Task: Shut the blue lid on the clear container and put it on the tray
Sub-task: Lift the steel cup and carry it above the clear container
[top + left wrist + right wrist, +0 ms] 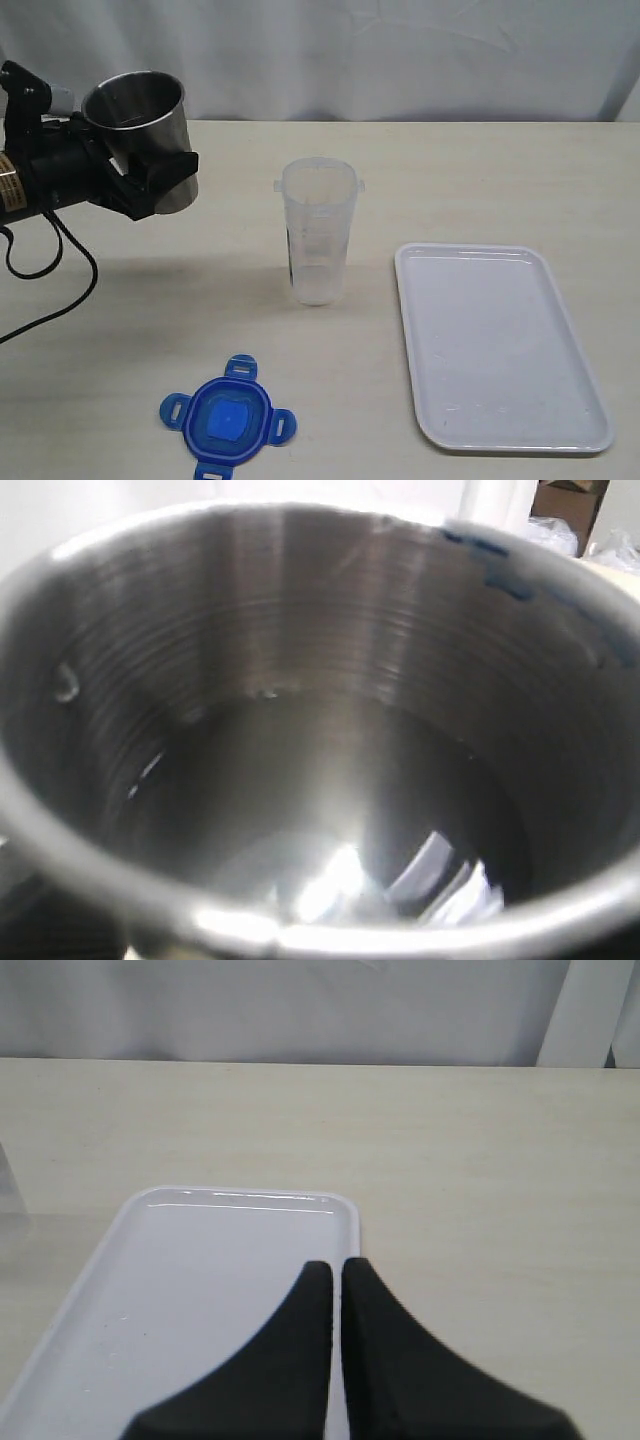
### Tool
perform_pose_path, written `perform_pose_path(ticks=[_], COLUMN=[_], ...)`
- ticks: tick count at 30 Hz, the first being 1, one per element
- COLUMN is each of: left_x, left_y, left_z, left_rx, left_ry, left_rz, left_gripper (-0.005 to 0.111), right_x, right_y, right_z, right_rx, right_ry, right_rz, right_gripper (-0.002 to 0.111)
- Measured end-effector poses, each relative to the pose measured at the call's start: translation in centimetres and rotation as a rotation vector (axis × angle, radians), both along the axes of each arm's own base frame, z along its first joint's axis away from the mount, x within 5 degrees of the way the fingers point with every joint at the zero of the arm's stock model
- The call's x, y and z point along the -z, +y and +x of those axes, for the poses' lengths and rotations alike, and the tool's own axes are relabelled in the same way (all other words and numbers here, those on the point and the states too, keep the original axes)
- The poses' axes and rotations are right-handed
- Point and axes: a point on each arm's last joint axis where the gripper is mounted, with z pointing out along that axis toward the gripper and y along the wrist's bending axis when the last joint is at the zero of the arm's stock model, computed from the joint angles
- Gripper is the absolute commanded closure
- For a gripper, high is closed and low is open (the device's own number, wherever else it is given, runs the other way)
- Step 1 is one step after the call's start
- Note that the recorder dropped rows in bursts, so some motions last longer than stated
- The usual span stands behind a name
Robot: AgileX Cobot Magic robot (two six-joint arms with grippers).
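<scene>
The clear container (318, 235) stands upright and uncovered at the table's middle. The blue lid (230, 420) lies flat near the front edge, left of centre, apart from the container. The white tray (500, 345) lies bare at the right; the right wrist view shows it as the tray (200, 1300). At the far left my left gripper (152, 185) is shut on a steel cup (140, 125), held tilted above the table. The steel cup (300, 730) fills the left wrist view, where its inside seems to hold a liquid. My right gripper (337, 1265) is shut on nothing above the tray's edge.
A black cable (60, 270) hangs from the left arm onto the table at the left. A white curtain (350, 50) backs the table. The right arm is outside the exterior view.
</scene>
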Motion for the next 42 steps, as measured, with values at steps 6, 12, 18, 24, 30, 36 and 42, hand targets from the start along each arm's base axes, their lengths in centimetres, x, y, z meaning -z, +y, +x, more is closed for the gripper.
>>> perform_pose_path(ticks=[6, 12, 18, 24, 30, 36, 42], left_x=[-0.7, -1.5, -1.7, -1.6, -1.5, -1.5, -1.8], left_y=[-1.7, -4.4, -4.5, -4.6, -4.7, -5.1, -5.3], left_z=[0.6, 0.9, 1.1, 1.0, 0.8, 0.8, 1.0], left_rx=[0.033, 0.091, 0.087, 0.115, 0.146, 0.148, 0.103], left_ry=[-0.007, -0.03, -0.037, -0.056, -0.084, -0.094, -0.084], left_rz=[0.028, 0.08, 0.089, 0.125, 0.167, 0.165, 0.107], left_gripper=[0.107, 0.107, 0.107, 0.107, 0.107, 0.107, 0.107], right_x=[0.0, 0.0, 0.0, 0.0, 0.0, 0.0, 0.0], right_y=[0.0, 0.0, 0.0, 0.0, 0.0, 0.0, 0.0], right_z=[0.0, 0.0, 0.0, 0.0, 0.0, 0.0, 0.0], right_rx=[0.0, 0.0, 0.0, 0.0, 0.0, 0.0, 0.0], right_ry=[0.0, 0.0, 0.0, 0.0, 0.0, 0.0, 0.0], right_rz=[0.0, 0.0, 0.0, 0.0, 0.0, 0.0, 0.0], right_gripper=[0.104, 0.104, 0.104, 0.104, 0.104, 0.104, 0.104])
